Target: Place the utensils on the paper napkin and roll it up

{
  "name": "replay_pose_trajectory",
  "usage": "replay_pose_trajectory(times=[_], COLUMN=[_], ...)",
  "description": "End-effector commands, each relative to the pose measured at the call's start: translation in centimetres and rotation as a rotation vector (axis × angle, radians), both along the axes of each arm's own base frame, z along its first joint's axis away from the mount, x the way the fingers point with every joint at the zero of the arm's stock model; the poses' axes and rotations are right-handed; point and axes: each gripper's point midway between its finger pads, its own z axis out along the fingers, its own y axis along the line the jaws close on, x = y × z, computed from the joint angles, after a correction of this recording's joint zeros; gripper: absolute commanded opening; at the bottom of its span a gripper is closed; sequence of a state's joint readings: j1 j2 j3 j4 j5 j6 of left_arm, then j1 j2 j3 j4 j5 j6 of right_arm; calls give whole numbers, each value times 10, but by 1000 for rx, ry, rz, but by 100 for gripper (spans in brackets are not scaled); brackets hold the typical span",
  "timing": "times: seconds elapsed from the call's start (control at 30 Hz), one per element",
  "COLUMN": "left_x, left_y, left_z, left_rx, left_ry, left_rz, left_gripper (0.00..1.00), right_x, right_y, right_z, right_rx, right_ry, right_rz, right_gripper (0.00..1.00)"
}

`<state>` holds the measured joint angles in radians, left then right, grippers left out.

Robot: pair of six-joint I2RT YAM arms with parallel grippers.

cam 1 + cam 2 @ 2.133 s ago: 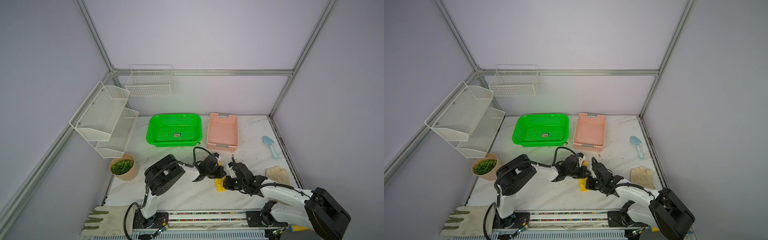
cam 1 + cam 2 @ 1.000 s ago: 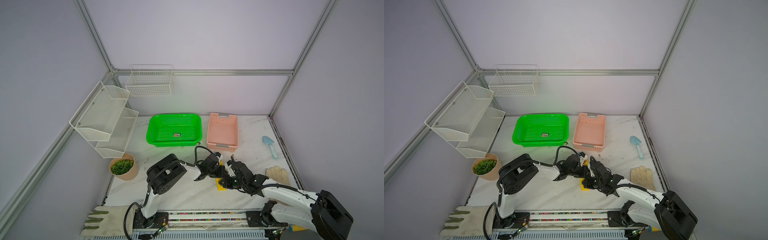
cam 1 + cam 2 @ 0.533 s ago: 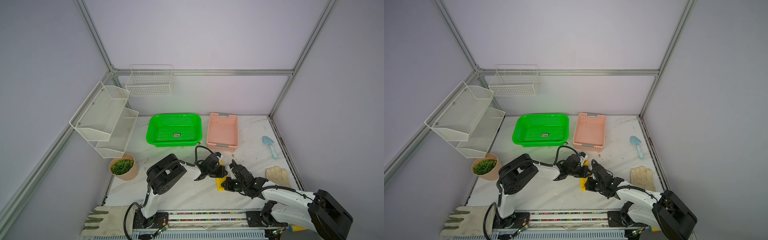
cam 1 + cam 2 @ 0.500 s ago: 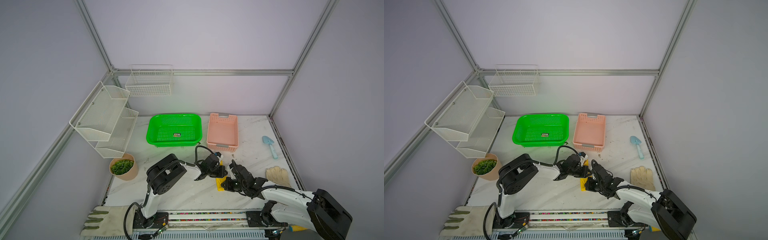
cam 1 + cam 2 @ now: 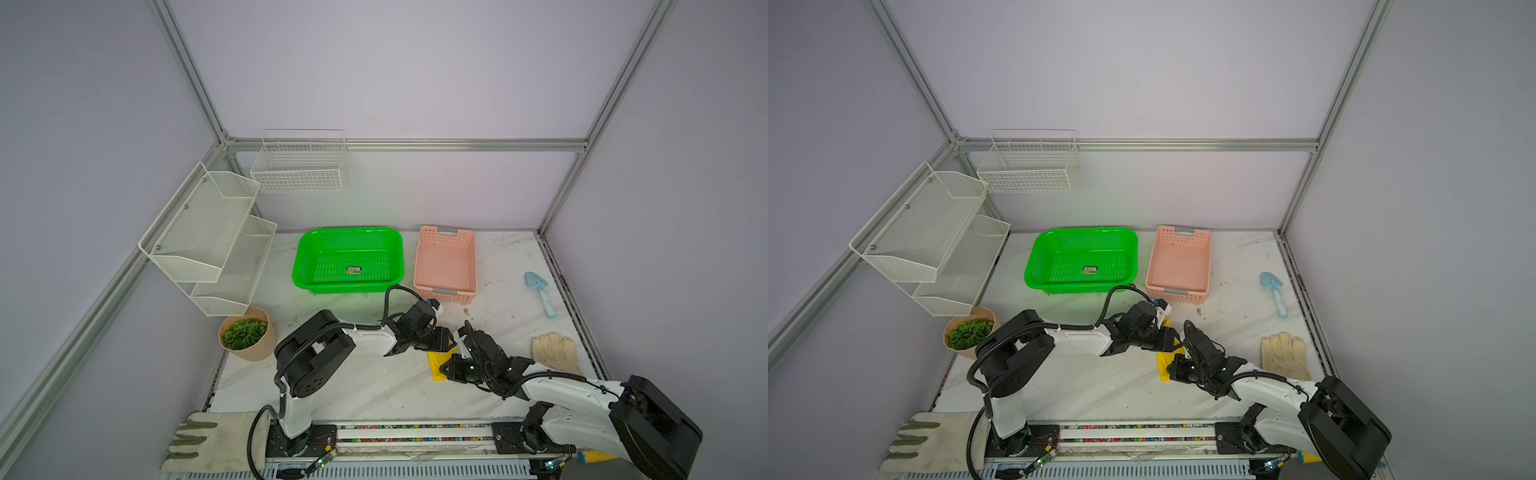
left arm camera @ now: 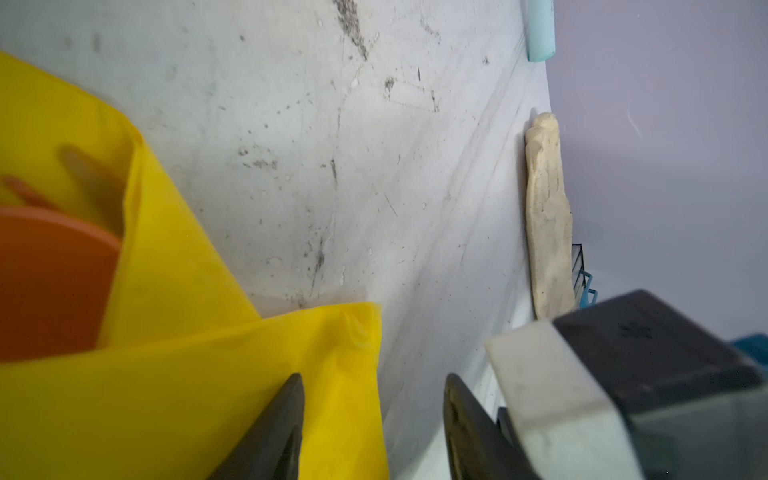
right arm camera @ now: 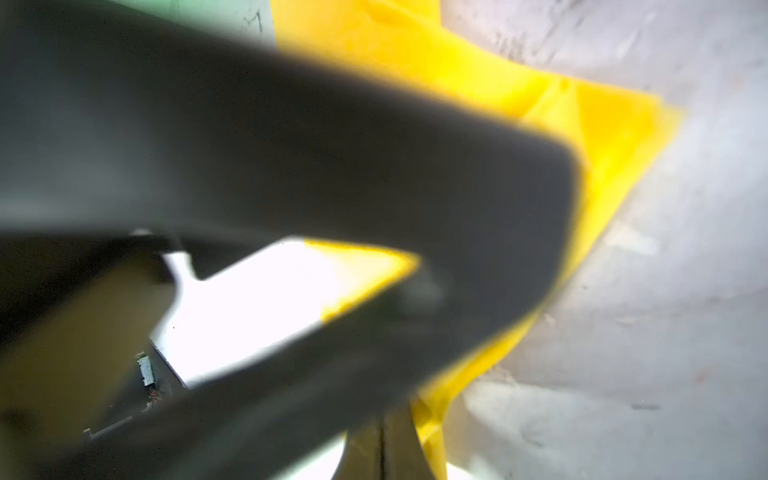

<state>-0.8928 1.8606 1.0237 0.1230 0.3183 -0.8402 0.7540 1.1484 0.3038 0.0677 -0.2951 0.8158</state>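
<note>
Top views: bright, even, diffuse light from above; I see only faint, soft shadows on the table [image 5: 374, 399].
Colour cast: the green basket [image 5: 348, 259] glows onto the back wall [image 5: 365, 203].
Left wrist: table sharp; paper napkin [image 6: 166, 374] and orange utensil [image 6: 50, 282] soft (too close to the lens).
Right wrist: my worst view; a blurred dark shape [image 7: 291, 166] and a blown-out white patch [image 7: 257, 299].

Thin yellow paper napkin [image 5: 435, 366]: mostly covered by both arms in both top views, so how it is folded is unclear. Orange plastic utensils [image 6: 50, 282]: only one blurred rounded piece shows inside the napkin fold, cut off by the left wrist frame edge; fork and knife can't be made out. In the right wrist view a blurred dark robot part [image 7: 291, 174] blocks most of the frame. Light-blue toy trowel [image 6: 540, 29]: whole in both top views; only the handle end shows in the left wrist view, cropped.
</note>
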Motion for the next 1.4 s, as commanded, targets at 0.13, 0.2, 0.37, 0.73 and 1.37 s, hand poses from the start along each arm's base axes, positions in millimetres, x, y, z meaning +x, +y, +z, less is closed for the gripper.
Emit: replay_pose_trajectory(times=[0.13,0.2,0.37,0.73,1.37], left_x=[24,21,5,-6,-12], left_y=[49,63,79,48,23], left_z=[59,50,20,32,-21], left_rx=[-4,42,70,-59,-142], left_ry=[-120,-106,-38,-91,3], left_rz=[108,131,152,78,49], left_gripper=[58,59,58,50,43], right_x=[-15,-16,-17,-19,-22], right_y=[-16,-15,-11,-6,-4], right_z=[-22,-22,-26,-30,-30], right_rx=[-61,-56,-44,-13,5], right_ry=[73,74,87,108,122], right_rz=[-24,-22,-8,-2,-3], right_gripper=[0,0,1,1,1])
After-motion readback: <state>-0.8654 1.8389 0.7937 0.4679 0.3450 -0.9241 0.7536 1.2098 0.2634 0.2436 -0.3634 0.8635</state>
